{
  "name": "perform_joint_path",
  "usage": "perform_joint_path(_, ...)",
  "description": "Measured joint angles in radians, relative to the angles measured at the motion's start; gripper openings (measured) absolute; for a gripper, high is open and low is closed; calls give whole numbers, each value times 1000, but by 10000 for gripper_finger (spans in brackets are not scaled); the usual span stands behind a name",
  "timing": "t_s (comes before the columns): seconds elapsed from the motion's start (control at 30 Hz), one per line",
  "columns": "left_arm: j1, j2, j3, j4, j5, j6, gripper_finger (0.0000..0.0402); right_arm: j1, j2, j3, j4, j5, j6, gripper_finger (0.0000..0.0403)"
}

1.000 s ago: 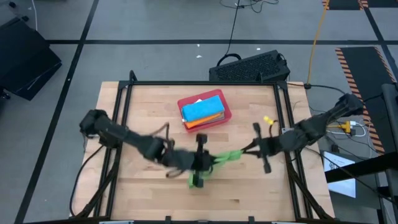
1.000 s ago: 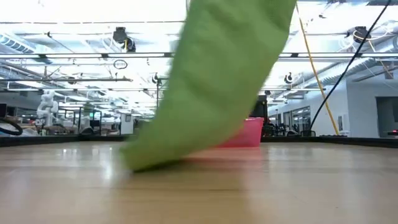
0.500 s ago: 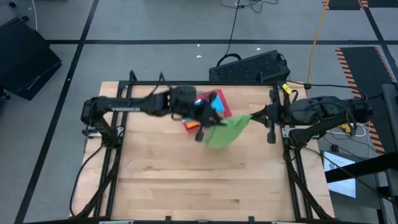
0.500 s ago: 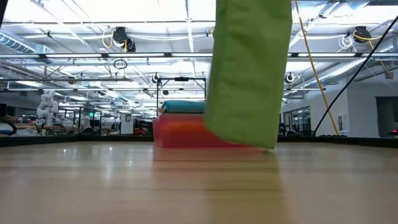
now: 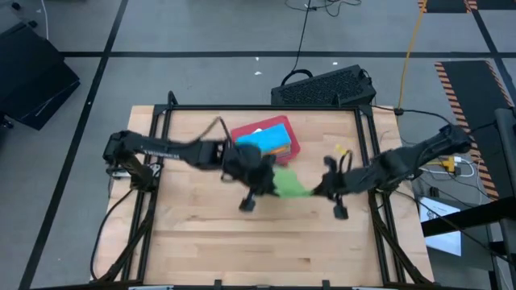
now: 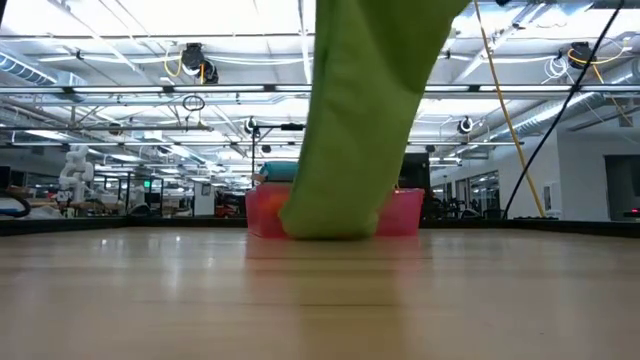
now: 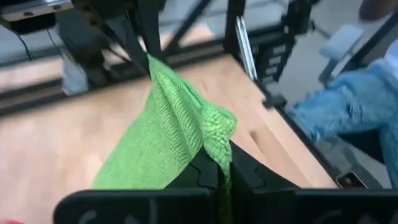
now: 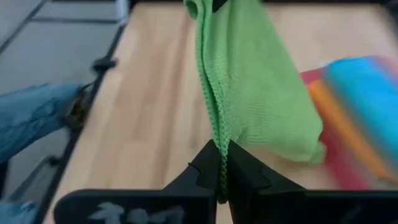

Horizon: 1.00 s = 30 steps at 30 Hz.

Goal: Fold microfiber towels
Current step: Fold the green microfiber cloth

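High view first: the left gripper reaches in from the left side of the desk, its fingers pinched tight on one edge of the bright green towel. That towel hangs between the two arms, just in front of the red tray. To its right, the right gripper has its fingers clamped on the opposite edge.

Going by how things lie, the job looks well along. The tray already carries a stack, with a bright blue towel on top and an orange towel showing beneath it. The green one seems to be mid-fold, held off the wood, and it has yet to be laid flat, creased and added to the pile.

Low view adds what the overhead cannot: the cloth drapes down in a long curtain, its bottom edge close to the desk surface, in front of the tray; whether it touches, I cannot tell. Each wrist view shows how thin the grip is, only a hem caught between closed fingers. Blue denim of a person beside the desk shows there too, unseen from above.
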Motion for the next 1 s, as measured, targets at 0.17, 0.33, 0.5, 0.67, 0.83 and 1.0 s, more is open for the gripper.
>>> perform_joint_path(0.17,-152,7,-105,108,-148,-128,14,87,82,-97,156,-86,56,9)
perform_joint_path(0.33,-296,6,-260,310,-356,-252,21,153,162,-164,313,-116,70,10)
perform_joint_path(0.5,-421,5,-416,529,-562,-369,6,160,235,-183,420,-140,52,10)
perform_joint_path(0.67,-502,5,-549,709,-741,-432,23,135,300,-185,499,-143,-17,10)
perform_joint_path(0.83,-523,4,-631,731,-827,-505,12,60,346,-186,531,-134,-77,10)
perform_joint_path(1.0,-521,4,-695,731,-895,-581,12,-29,392,-187,545,-86,-140,10)
